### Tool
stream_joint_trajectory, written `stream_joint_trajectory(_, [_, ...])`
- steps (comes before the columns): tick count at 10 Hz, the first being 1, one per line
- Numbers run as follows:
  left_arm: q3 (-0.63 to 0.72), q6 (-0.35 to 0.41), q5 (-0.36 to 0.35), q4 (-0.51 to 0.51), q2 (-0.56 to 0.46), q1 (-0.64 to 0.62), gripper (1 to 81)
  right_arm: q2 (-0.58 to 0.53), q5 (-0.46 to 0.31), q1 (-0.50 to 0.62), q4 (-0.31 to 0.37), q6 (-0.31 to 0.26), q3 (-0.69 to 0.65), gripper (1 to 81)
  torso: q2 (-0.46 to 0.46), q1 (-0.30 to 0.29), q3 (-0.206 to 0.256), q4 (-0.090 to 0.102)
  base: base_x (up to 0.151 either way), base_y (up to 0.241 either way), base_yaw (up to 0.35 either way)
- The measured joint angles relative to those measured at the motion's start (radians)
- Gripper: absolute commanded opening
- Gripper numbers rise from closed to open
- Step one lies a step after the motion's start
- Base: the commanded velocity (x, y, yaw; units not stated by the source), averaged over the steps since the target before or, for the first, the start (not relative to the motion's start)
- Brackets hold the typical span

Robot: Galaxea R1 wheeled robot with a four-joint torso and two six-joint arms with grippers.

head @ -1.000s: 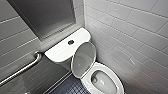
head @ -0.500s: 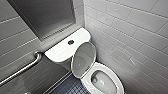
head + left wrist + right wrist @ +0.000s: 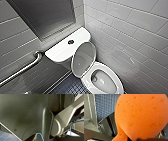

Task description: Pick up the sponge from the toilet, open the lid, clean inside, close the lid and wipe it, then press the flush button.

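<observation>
Since the sponge [image 3: 140, 116] is seen clasped in the right jaws, with blue-tiled floor [image 3: 105, 105] beyond them, the pick-up is judged done; the state of the left jaws cannot be told. With the lid [image 3: 83, 58] already raised against the tank [image 3: 60, 51] and the bowl of the toilet [image 3: 113, 72] laid open, cleaning inside is taken as the step in hand, for which the laden jaws must be lowered into the bowl, clear of the lid.
</observation>
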Motion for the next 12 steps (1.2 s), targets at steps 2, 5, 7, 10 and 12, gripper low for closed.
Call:
stream_joint_trajectory(2, [-0.003, 0.0, -0.014, -0.009, -0.01, -0.021, 81.1, 0.035, 0.008, -0.03, -0.015, 0.0, -0.051, 1.0, 0.072, -0.047, 0.0, 0.0, 0.0, 0.0, 0.0])
stream_joint_trajectory(5, [-0.002, -0.001, -0.015, -0.011, -0.009, -0.043, 81.1, 0.082, 0.011, -0.045, -0.023, -0.001, -0.077, 1.0, 0.11, -0.071, 0.015, 0.0, 0.0, 0.0, 0.0])
stream_joint_trajectory(7, [-0.002, -0.001, -0.015, -0.02, -0.01, -0.096, 81.1, 0.114, 0.017, -0.051, -0.028, 0.0, -0.117, 1.0, 0.111, -0.073, 0.034, 0.0, 0.0, 0.0, 0.0])
stream_joint_trajectory(10, [-0.007, -0.003, 0.036, -0.028, -0.007, -0.124, 81.1, 0.166, 0.017, -0.061, -0.034, -0.001, -0.157, 1.0, 0.111, -0.073, 0.034, 0.0, 0.0, 0.0, 0.0])
stream_joint_trajectory(12, [-0.021, -0.031, 0.064, -0.027, -0.009, -0.087, 81.1, 0.164, 0.017, -0.061, -0.036, 0.0, -0.16, 1.0, 0.111, -0.073, 0.034, 0.0, 0.0, 0.0, 0.0])
